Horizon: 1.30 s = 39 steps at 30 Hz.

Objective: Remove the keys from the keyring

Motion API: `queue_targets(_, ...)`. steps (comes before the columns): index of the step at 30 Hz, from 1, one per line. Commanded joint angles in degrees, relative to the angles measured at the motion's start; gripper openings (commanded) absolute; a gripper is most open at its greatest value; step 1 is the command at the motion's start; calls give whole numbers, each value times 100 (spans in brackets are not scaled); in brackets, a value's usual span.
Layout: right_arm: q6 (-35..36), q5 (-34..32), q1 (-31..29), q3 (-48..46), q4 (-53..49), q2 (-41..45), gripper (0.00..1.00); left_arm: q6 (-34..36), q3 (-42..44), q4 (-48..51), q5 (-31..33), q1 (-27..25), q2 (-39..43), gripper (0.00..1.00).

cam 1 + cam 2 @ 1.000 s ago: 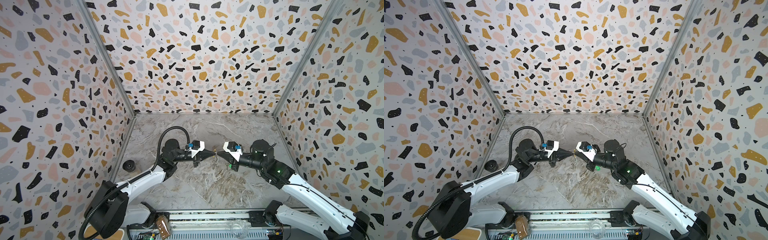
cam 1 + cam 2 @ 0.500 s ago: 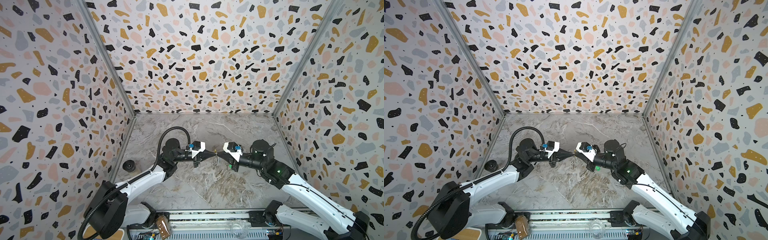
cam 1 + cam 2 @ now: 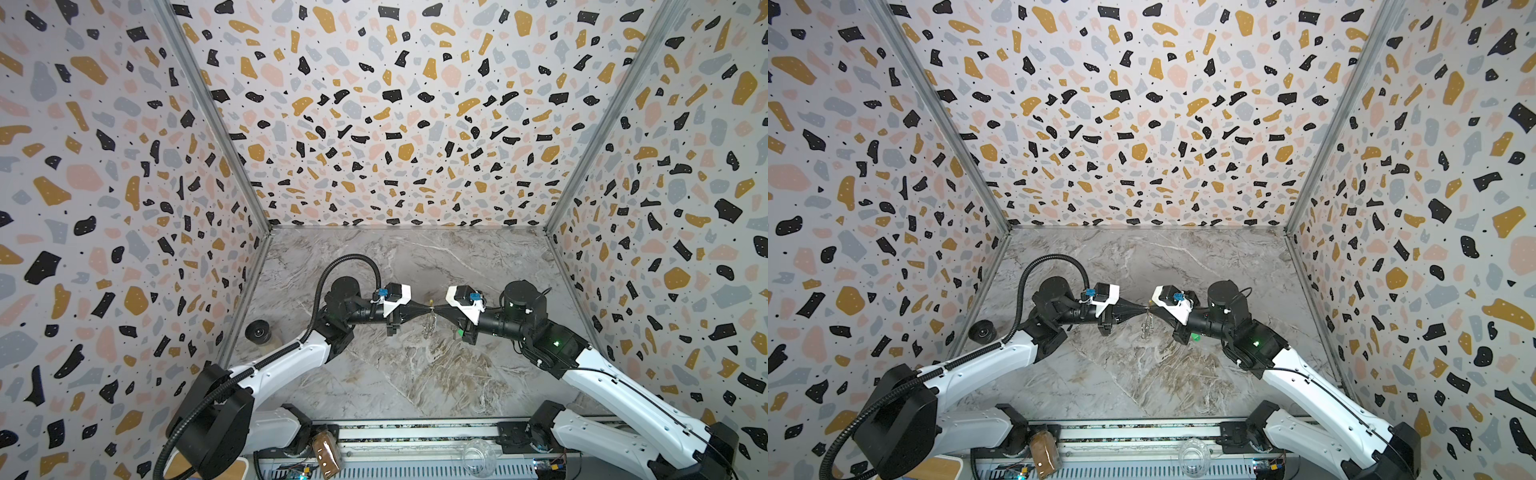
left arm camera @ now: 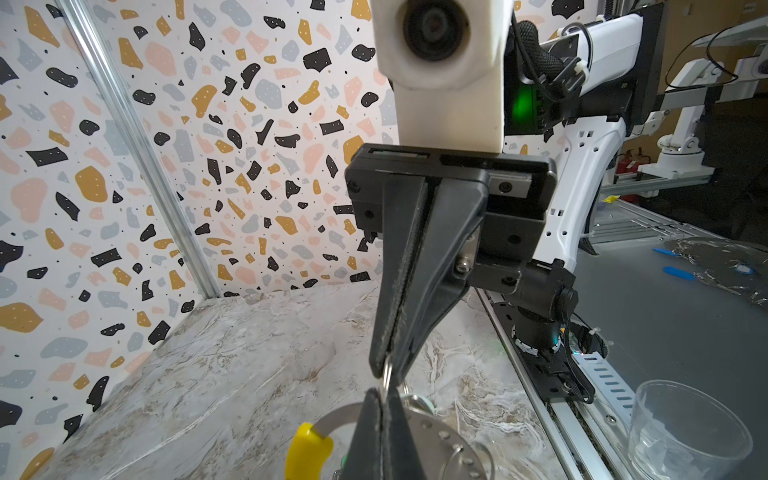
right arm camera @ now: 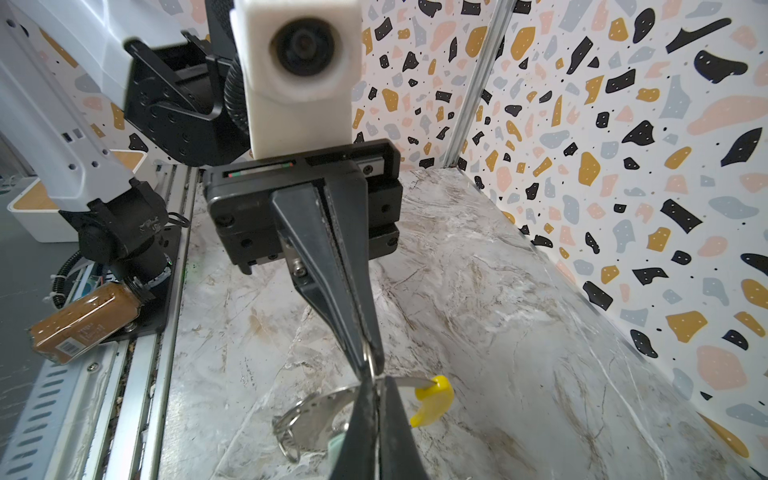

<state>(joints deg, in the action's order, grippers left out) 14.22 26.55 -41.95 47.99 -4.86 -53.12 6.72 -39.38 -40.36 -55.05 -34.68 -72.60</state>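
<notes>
**Spotter:** Hardly anything has moved since a second ago. Your left gripper (image 3: 426, 308) and right gripper (image 3: 436, 308) stay tip to tip, and the keys (image 3: 428, 328) hang where they did.

**Operator:** What are the fingers doing?

**Spotter:** Both pairs are pressed together. In the wrist views a small wire loop (image 4: 387, 374) runs from one set of tips to the other, so I judge each pinches an end of it. Whether either also nips the keyring (image 4: 436, 434), I cannot tell.

**Operator:** Where is the keyring?

**Spotter:** It is in the air above the table (image 3: 415, 374), with its yellow sleeve (image 5: 432, 401) just beside your fingertips. The keys dangle on the side of the ring away from that sleeve. Only slivers of a green tag (image 4: 344, 459) and a pale tag (image 5: 336, 445) show.

**Operator:** How will it handle?

**Spotter:** Light, stiff and slippery, I'd say: thin bare metal that can swivel in a pinch. The loop looks springy and may snap back. Hold the ring at the sleeve, where you'd get more bite. Take each key by its plastic tag, not the wire, and expect the keys to swing.
</notes>
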Motion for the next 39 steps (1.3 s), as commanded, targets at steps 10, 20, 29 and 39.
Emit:
queue_targets(10,72,-385,3,569,-1034,-124,3,2721,-863,3139,2131,-315,785,26)
queue_targets(20,235,-363,12,1032,-1650,-421,3,3930,-1088,3840,3138,-806,1136,26)
queue_targets(29,250,-266,12,1152,-1833,-519,3,4327,-1353,4064,3854,-1360,987,21)
queue_targets(39,244,-152,11,1178,-1872,-612,3,4454,-1520,4227,4155,-1607,764,19)
